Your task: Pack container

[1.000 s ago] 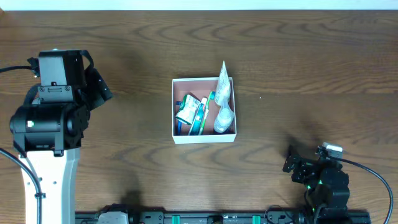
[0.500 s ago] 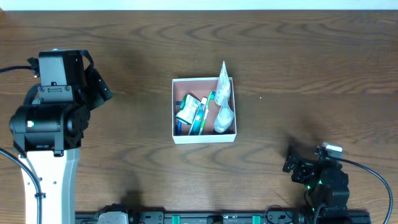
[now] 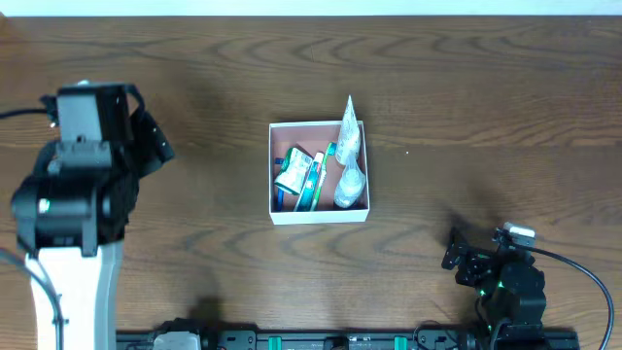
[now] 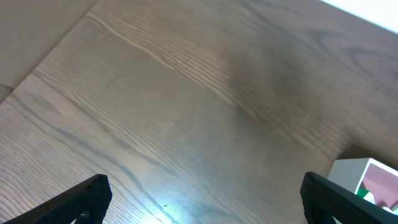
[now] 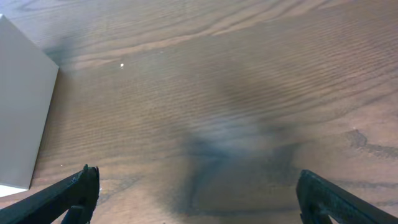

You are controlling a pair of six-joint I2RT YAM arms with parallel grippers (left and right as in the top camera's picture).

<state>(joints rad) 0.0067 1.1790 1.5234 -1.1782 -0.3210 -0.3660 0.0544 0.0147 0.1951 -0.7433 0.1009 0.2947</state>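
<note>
The container (image 3: 282, 130), a square white-walled box with a pinkish-brown inside, sits mid-table. It holds green and blue toiletry packets (image 3: 299, 178) on its left and a clear plastic bag (image 3: 350, 165) on its right, the bag's tip poking over the far wall. A corner of the container shows in the left wrist view (image 4: 348, 172) and its wall in the right wrist view (image 5: 22, 106). My left gripper (image 4: 202, 202) is open and empty over bare wood, far left of the container (image 3: 155, 141). My right gripper (image 5: 199, 196) is open and empty at the front right (image 3: 455, 255).
The wooden table (image 3: 466, 117) runs to a pale far edge at the top. The left arm's white base (image 3: 73, 282) stands at the front left. A black rail (image 3: 330, 340) lines the front edge.
The left arm has shifted slightly to the left. The right arm and the container have not moved.
</note>
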